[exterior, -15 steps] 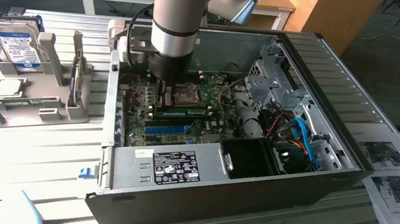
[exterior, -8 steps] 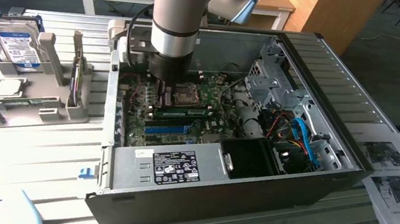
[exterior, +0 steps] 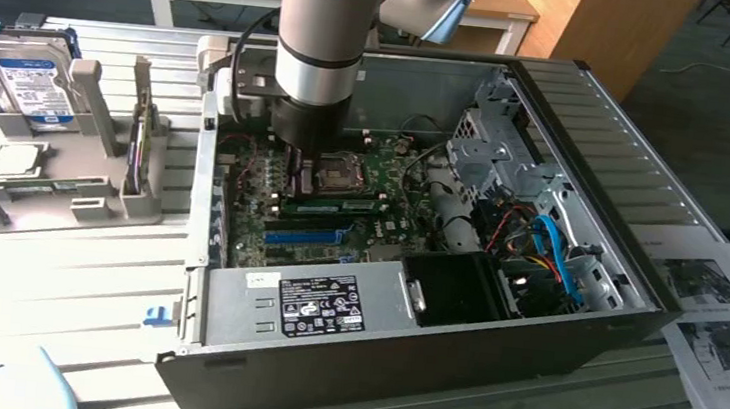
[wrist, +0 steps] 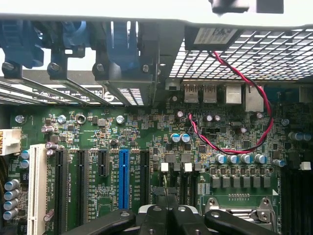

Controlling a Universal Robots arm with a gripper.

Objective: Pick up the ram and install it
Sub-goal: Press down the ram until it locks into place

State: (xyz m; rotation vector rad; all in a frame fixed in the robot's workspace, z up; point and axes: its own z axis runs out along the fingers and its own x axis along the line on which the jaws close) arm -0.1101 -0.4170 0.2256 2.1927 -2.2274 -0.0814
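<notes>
The ram (exterior: 334, 204), a thin green stick with dark chips, stands along the motherboard between the CPU socket (exterior: 341, 170) and the blue slot (exterior: 302, 236). My gripper (exterior: 299, 173) reaches down inside the open computer case, just over the end of the ram toward the exterior view's left. I cannot tell whether it touches the ram. In the wrist view the black fingers (wrist: 159, 213) are pressed together, so the gripper (wrist: 167, 196) is shut over the board. It sits between the blue slot (wrist: 123, 178) and the CPU socket (wrist: 239, 208).
A grey holder (exterior: 96, 149) at the exterior view's left carries a hard drive (exterior: 31, 82). The case walls (exterior: 611, 158), the power supply (exterior: 323, 301) and cable bundles (exterior: 542, 247) crowd the board. A red-black wire (wrist: 266, 122) loops near the rear ports. Printed papers (exterior: 722, 329) lie beside the case.
</notes>
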